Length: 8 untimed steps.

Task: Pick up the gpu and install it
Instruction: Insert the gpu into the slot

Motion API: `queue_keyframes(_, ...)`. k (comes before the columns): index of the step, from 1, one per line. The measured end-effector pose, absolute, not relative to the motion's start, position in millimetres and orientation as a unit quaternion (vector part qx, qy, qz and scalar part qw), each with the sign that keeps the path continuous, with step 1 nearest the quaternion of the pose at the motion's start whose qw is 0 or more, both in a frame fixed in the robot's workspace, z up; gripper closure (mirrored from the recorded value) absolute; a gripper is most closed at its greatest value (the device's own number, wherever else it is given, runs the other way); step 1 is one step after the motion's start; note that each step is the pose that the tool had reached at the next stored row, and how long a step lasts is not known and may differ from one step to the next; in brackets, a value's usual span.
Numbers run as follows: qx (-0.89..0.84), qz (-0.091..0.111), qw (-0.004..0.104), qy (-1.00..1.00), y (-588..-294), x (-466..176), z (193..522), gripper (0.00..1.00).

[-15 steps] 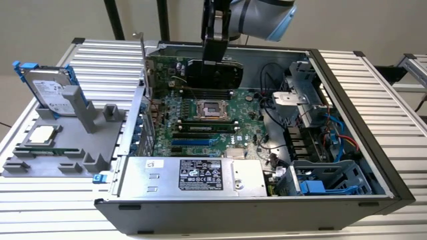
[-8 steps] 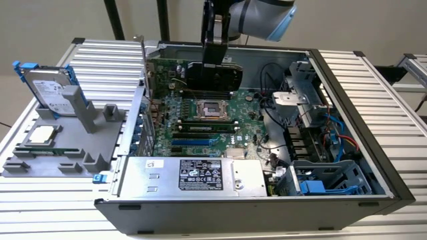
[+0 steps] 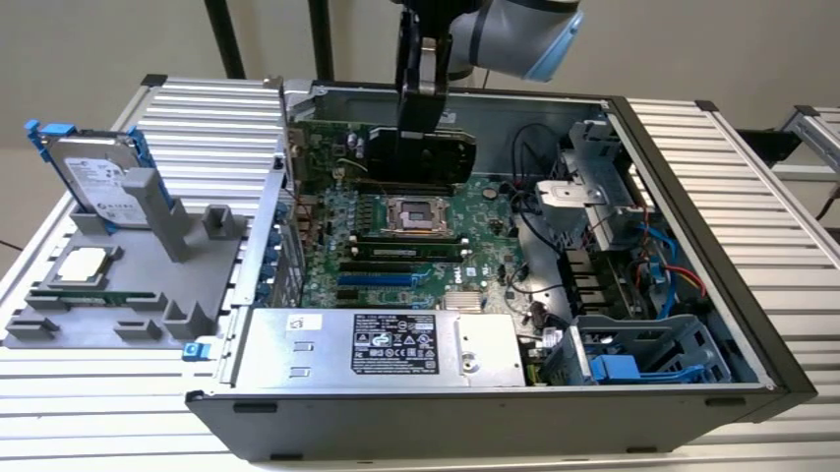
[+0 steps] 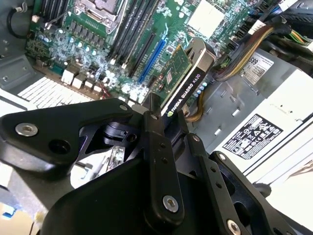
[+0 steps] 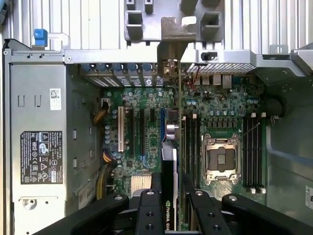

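Holding the gpu (image 3: 420, 155) on edge, my claw (image 3: 420, 118) clamped on its top, so the connector faces the motherboard (image 3: 506, 256) slots. In the exterior view it hangs at 12 o'clock of the CPU socket (image 3: 417, 213).

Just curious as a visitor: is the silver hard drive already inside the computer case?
No, the hard drive stands in the grey holder outside the case.

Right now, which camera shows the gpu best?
The second wrist view: the gpu shows its green board and black edge, clamped in the gripper. The exterior view shows the gpu as a dark slab above the motherboard; the first wrist view shows it edge-on.
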<state>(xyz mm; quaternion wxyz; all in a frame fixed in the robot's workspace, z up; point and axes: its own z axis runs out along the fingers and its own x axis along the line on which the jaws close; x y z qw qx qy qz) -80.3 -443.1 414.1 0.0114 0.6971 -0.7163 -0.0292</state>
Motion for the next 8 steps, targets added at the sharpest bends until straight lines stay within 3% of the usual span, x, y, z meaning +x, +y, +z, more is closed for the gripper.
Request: queue_keyframes(8,0.697,-0.029,0.011,-0.716,-443.0,-80.3,413.0,1.00)
